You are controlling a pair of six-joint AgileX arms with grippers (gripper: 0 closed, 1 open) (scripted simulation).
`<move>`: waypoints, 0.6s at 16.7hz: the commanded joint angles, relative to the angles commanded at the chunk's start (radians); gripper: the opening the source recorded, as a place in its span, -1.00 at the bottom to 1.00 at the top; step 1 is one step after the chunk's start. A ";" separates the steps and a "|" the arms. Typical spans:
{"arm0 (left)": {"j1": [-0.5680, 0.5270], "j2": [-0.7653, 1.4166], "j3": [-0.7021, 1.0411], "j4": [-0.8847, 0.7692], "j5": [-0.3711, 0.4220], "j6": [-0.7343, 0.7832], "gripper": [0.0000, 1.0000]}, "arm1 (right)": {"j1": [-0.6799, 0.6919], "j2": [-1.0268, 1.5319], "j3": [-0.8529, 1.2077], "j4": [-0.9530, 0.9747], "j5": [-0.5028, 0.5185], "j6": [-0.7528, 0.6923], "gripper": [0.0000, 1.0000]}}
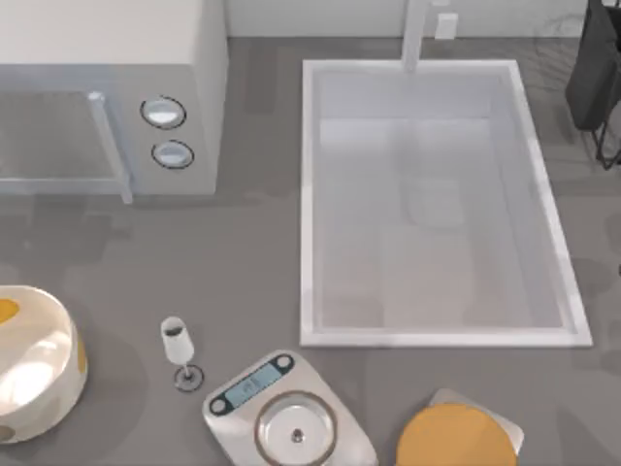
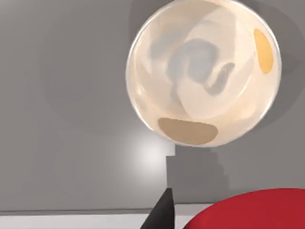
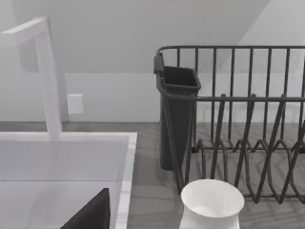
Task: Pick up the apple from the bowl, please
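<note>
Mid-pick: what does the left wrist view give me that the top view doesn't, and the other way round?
Left wrist view: the apple, close under the camera and clear of the bowl, beside the left gripper's dark fingertip; the bowl's inside is bare.
Top view: the microwave, sink, wine glass, scale, orange disc and the dish rack, near which the right arm is parked.
Both: the spotted bowl, at the table's left side.

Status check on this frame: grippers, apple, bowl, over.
Apple red at the left wrist view's edge, beside a dark fingertip, above the counter. Bowl below, empty. Right arm parked near the dish rack.
</note>
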 joint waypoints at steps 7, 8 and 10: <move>-0.065 0.060 0.003 0.038 -0.001 -0.068 -1.00 | 0.000 0.000 0.000 0.000 0.000 0.000 1.00; -0.108 0.089 0.004 0.060 -0.002 -0.111 -1.00 | 0.000 0.000 0.000 0.000 0.000 0.000 1.00; -0.222 0.154 0.000 0.116 -0.003 -0.228 -1.00 | 0.000 0.000 0.000 0.000 0.000 0.000 1.00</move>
